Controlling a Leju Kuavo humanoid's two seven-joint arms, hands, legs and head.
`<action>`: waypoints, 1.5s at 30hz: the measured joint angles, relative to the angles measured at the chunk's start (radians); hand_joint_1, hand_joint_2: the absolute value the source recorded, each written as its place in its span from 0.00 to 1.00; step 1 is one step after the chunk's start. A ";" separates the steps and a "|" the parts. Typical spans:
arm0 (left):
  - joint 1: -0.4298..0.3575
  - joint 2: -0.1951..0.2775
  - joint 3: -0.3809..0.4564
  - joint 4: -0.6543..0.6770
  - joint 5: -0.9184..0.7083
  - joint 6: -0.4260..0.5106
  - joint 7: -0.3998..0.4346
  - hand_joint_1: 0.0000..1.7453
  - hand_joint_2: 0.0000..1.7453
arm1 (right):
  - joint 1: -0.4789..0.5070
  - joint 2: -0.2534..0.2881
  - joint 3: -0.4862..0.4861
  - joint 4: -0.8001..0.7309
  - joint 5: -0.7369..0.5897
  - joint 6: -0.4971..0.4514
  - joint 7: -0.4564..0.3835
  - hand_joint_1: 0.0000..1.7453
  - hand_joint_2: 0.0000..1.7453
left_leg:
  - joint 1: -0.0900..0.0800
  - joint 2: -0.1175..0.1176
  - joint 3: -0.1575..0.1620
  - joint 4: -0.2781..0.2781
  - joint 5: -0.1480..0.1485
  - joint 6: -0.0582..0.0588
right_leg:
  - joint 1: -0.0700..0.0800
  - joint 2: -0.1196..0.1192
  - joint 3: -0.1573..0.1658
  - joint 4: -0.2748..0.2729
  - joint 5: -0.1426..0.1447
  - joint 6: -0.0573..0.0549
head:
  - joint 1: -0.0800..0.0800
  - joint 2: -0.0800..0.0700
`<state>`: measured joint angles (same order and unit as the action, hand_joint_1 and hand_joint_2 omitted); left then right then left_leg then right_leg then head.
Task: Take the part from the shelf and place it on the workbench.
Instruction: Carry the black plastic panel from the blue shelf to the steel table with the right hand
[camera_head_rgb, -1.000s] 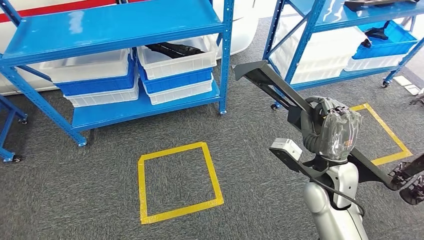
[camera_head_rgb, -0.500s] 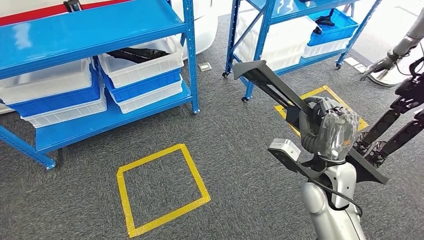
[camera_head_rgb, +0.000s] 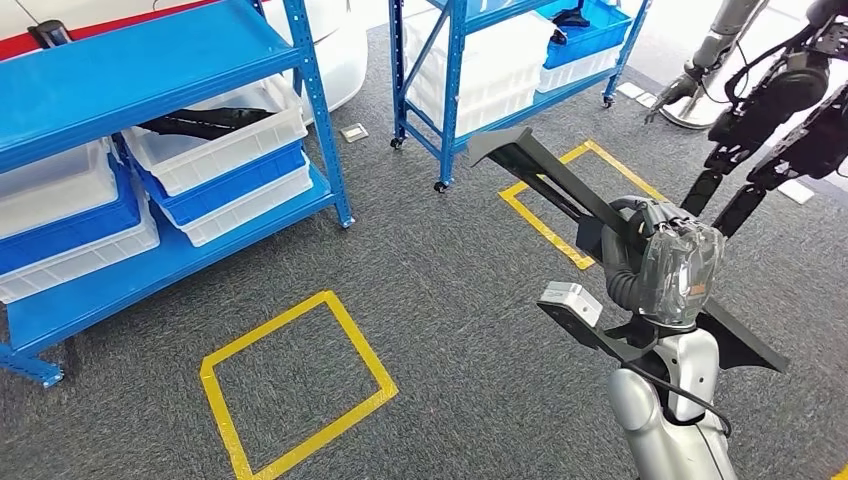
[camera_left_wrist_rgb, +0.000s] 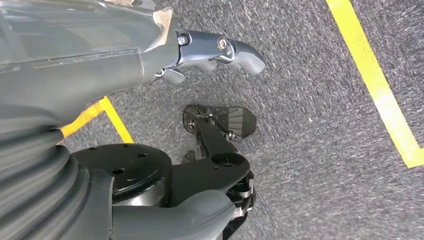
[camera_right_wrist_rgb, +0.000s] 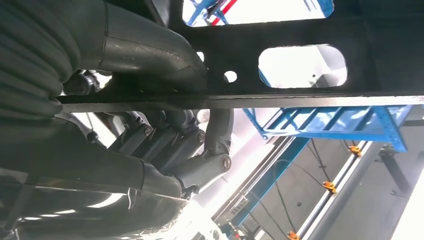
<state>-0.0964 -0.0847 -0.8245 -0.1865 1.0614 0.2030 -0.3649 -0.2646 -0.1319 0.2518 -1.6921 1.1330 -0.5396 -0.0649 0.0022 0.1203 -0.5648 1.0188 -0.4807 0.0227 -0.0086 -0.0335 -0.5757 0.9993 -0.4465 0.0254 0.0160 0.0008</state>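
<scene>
My right hand (camera_head_rgb: 665, 265) grips the long black part (camera_head_rgb: 560, 190), its long axis pointing far-left; my left hand (camera_left_wrist_rgb: 200, 55) hangs open, holding nothing.

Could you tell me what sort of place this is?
Probably a workshop or warehouse test area: blue steel shelving stacked with plastic bins, yellow tape squares on grey carpet, and another robot's arm nearby.

Part (camera_head_rgb: 560, 185) looking like matt black metal, flat and smooth, with punched holes showing in right wrist view. Right hand (camera_head_rgb: 665, 265) wearing clear glossy plastic film over grey ribbed rubbery cover. Arm (camera_head_rgb: 665, 420) shining as smooth silver metal. Floor carpet (camera_head_rgb: 470, 300) appearing rough grey cloth, yellow tape (camera_head_rgb: 290, 390) lying smooth. Shelf (camera_head_rgb: 130, 70) gleaming in glossy blue painted metal; bins (camera_head_rgb: 230, 150) showing smooth white and blue plastic.
</scene>
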 joint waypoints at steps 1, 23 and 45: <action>0.000 0.000 0.001 0.000 0.001 0.002 -0.001 0.00 1.00 | 0.001 -0.001 0.000 0.000 0.001 -0.002 0.000 1.00 1.00 | 0.003 -0.019 -0.006 0.017 -0.015 -0.005 | -0.006 0.010 0.000 -0.003 0.004 -0.008 | -0.001 0.000; 0.013 0.001 0.011 0.001 0.012 0.016 -0.001 0.00 1.00 | 0.025 0.002 0.005 0.012 0.010 -0.008 0.002 1.00 1.00 | 0.014 -0.071 0.004 -0.012 0.008 0.022 | -0.011 0.037 -0.155 0.259 -0.077 0.031 | 0.004 0.000; 0.018 0.004 0.034 0.001 0.046 0.008 -0.014 0.00 1.00 | 0.020 0.005 0.011 0.025 0.034 -0.008 0.006 1.00 1.00 | 0.012 -0.174 0.000 -0.002 0.005 0.003 | -0.004 0.157 -0.032 0.008 0.025 -0.012 | -0.005 0.000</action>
<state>-0.0787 -0.0811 -0.7902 -0.1852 1.1072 0.2106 -0.3785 -0.2449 -0.1265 0.2626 -1.6668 1.1666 -0.5474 -0.0593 0.0138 -0.0538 -0.5647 1.0163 -0.4760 0.0255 -0.0121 0.1235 -0.6073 1.0069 -0.4214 0.0137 0.0111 0.0008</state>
